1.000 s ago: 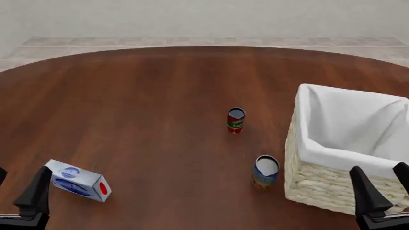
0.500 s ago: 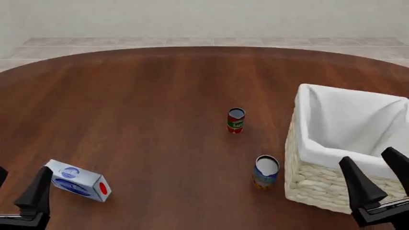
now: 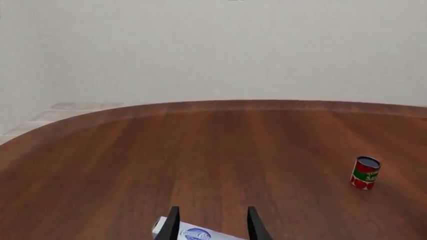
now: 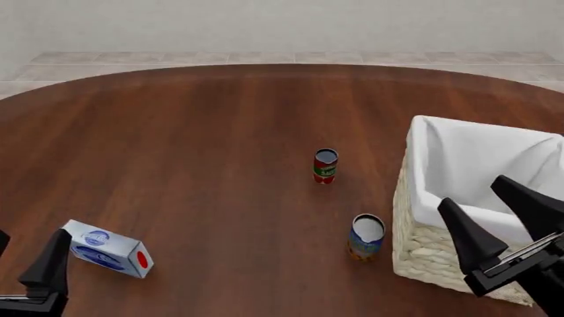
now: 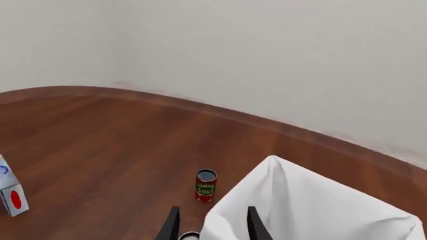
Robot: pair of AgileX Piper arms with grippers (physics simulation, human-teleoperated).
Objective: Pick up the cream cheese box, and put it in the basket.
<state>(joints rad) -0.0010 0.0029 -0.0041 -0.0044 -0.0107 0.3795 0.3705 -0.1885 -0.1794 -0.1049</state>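
Observation:
The cream cheese box (image 4: pixel 107 249), pale blue-white with blue ovals and a red dot on its end, lies on the table at the near left. My left gripper (image 4: pixel 25 261) is open and empty, just left of the box; in the left wrist view the box (image 3: pixel 193 233) shows between the fingers (image 3: pixel 172 226). The wicker basket (image 4: pixel 432 244) with white lining stands at the near right. My right gripper (image 4: pixel 498 221) is open and empty, raised over the basket's near-left corner. The right wrist view shows the basket lining (image 5: pixel 313 210) and the box (image 5: pixel 10 192) far off.
A red can (image 4: pixel 325 166) stands mid-table; it also shows in the left wrist view (image 3: pixel 365 173) and the right wrist view (image 5: pixel 205 185). A blue-and-orange can (image 4: pixel 366 236) stands just left of the basket. The round wooden table (image 4: pixel 203 145) ends near a wall behind.
My right gripper has risen and swung left, turning toward the table's middle over the basket's near corner. The left gripper, box and cans have not moved.

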